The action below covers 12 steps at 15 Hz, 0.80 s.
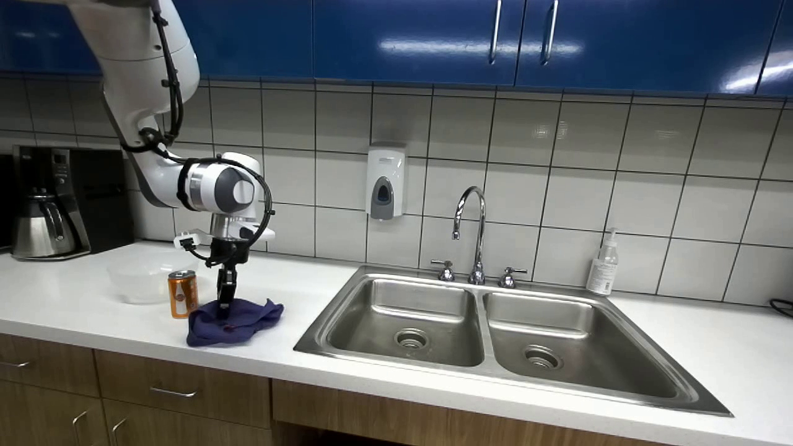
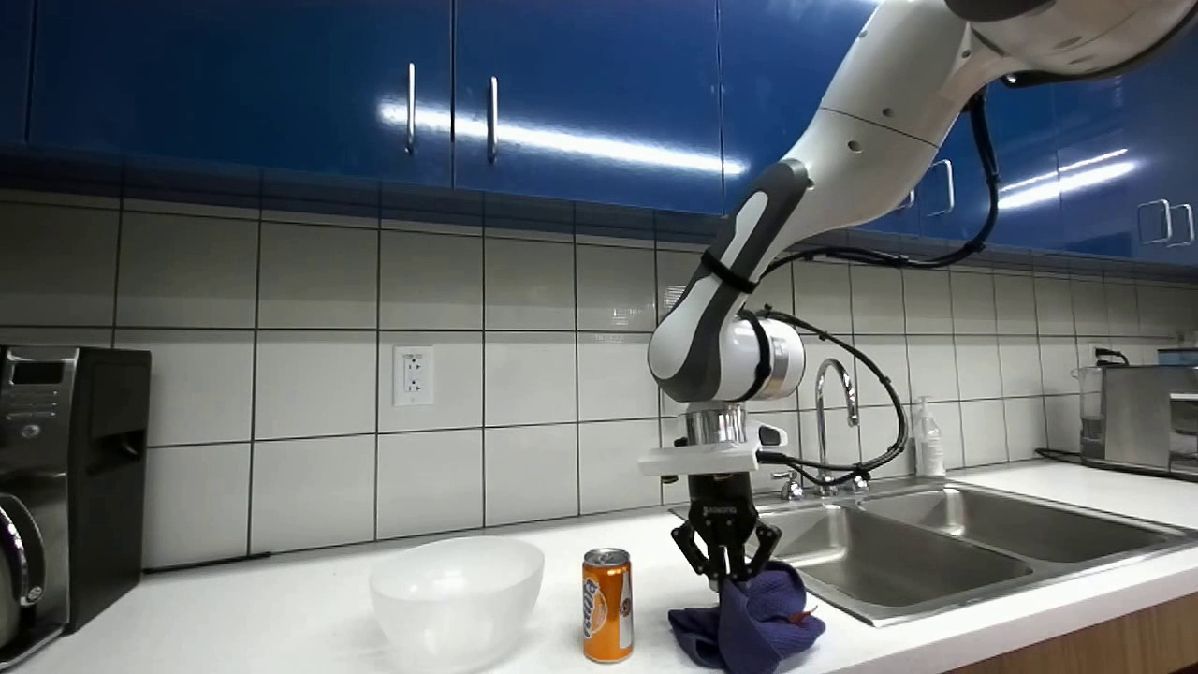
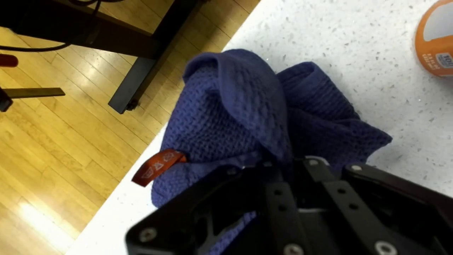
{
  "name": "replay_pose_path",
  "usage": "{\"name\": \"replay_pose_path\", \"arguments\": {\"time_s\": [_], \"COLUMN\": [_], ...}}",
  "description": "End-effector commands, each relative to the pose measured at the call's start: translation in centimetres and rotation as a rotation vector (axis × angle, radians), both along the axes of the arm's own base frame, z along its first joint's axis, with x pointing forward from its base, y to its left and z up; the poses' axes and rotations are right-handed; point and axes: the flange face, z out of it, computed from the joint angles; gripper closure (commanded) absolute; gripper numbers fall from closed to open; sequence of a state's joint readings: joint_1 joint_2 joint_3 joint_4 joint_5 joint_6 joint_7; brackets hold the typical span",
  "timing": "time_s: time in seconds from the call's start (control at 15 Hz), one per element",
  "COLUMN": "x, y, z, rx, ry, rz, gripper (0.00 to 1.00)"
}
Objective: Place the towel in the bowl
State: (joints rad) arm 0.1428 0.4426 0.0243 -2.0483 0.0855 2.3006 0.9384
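The crumpled dark blue towel lies on the white counter in both exterior views [image 1: 254, 319] [image 2: 763, 622]. In the wrist view the towel [image 3: 230, 117] has an orange tag and a fold rising between the fingers. My gripper points down at the towel in both exterior views [image 1: 223, 308] [image 2: 735, 573]. In the wrist view the gripper [image 3: 291, 166] is shut on the towel's fold; the fingertips are partly hidden by cloth. The translucent white bowl stands upright on the counter in both exterior views [image 1: 133, 285] [image 2: 459, 604], apart from the towel. It is out of the wrist view.
An orange can [image 1: 183, 294] [image 2: 607, 608] stands between the bowl and the towel. A double sink [image 1: 310, 337] lies on the towel's other side. A coffee maker [image 1: 74, 198] stands beyond the bowl. The counter's front edge runs close to the towel.
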Motion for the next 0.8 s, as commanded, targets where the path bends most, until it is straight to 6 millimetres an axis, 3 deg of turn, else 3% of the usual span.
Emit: {"name": "replay_pose_path", "arguments": {"time_s": [0.0, 0.73], "x": [-0.3, -5.4], "y": [-0.1, -2.3], "z": [2.7, 17.5], "rx": [0.01, 0.008], "ry": [-0.02, -0.13], "rz": [-0.017, -0.016], "gripper": [1.0, 0.99]}}
